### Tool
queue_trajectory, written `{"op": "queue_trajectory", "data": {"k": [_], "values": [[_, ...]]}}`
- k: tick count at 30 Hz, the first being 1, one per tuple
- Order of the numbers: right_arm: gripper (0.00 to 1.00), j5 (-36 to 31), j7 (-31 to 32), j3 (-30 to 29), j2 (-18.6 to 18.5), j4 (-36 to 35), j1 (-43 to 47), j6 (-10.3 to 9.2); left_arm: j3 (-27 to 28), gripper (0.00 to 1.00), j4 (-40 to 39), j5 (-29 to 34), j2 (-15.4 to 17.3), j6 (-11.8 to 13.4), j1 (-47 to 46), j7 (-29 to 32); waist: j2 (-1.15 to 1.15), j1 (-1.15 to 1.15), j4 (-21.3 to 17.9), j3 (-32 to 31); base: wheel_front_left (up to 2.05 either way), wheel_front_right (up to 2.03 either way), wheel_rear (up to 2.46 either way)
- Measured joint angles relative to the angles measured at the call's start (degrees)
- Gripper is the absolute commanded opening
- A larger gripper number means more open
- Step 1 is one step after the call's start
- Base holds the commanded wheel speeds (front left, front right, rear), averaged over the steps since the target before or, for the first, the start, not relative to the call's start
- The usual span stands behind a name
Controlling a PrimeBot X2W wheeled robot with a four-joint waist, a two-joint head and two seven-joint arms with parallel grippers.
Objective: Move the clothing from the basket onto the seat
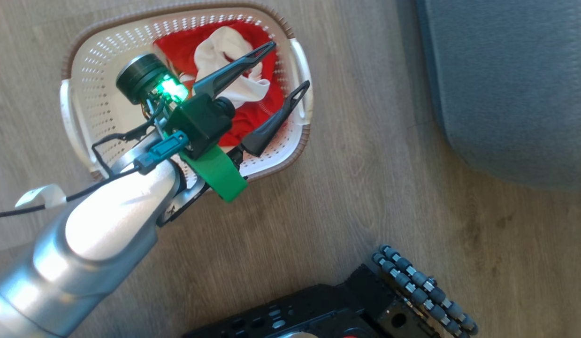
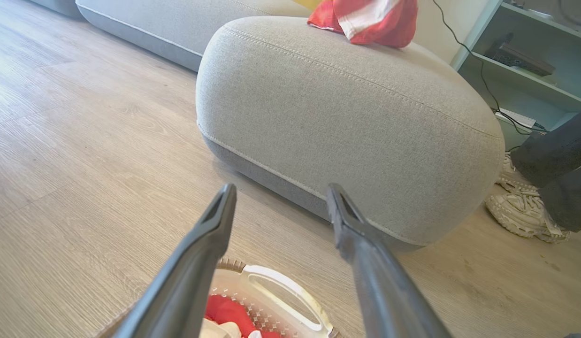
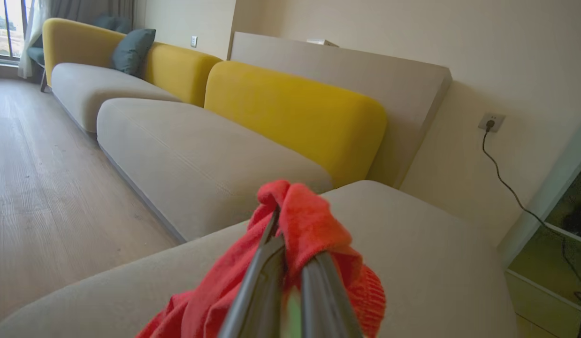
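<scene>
While our left gripper (image 1: 290, 65) hangs over the basket (image 1: 98, 61) with its two dark fingers spread wide and nothing between them, our right gripper (image 3: 290, 253) has its fingers pressed together, pinching a red garment (image 3: 309, 220).

Beneath the left fingers the clothing (image 1: 246, 122) lies heaped in the basket: red fabric with a crumpled white piece (image 1: 225, 51) on top, just under one finger. The other finger's tip sits over the basket's white side handle (image 1: 302, 61). We see no fabric touching either left finger.

Ahead of the left fingertips, across a strip of wooden floor (image 1: 365, 188), stands the seat (image 2: 342, 117), grey with stitched seams and apart from the basket. Far beyond those fingertips, at the seat's top, a red-and-white cloth (image 2: 370, 19) shows; from there we cannot tell whether it rests on the cushion or hangs above it.

Around the right fingers the pinched garment bunches over both tips and drapes down to their left. The seat's top lies just beyond and below it; we cannot tell whether fabric and cushion touch. Farther past those fingertips rises a yellow backrest (image 3: 290, 117).

Off to the right of the left fingers, beside the seat, we see a person's pale shoe (image 2: 520, 211).
</scene>
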Motion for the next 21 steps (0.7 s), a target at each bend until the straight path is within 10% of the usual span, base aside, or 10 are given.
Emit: {"op": "queue_trajectory", "data": {"k": [11,13,14,21], "values": [[0.0,-0.9,-3.3,-5.0,3.2,10.5,12.1,0.0,1.3,1.0,0.3,0.0,-0.6,0.0,0.2,0.0,0.0,-0.01,1.4,-1.1,0.0,0.0,0.0],[0.47,-0.6,-3.4,-5.0,3.5,10.8,12.8,0.0,1.6,1.0,0.3,0.0,-0.8,0.0,0.3,0.0,0.0,-0.01,1.4,-1.5,0.0,0.0,0.0],[0.97,-0.3,-3.7,-4.8,3.8,10.9,13.6,0.0,1.8,1.0,0.4,0.0,-0.9,0.0,0.4,0.0,0.0,-0.01,1.4,-1.8,0.0,0.0,0.0],[1.0,3.0,-3.8,-1.7,5.0,7.6,19.3,0.0,2.9,1.0,0.9,0.0,-2.4,0.0,2.0,0.0,0.0,-0.01,1.5,-4.9,0.0,0.0,0.0]]}}
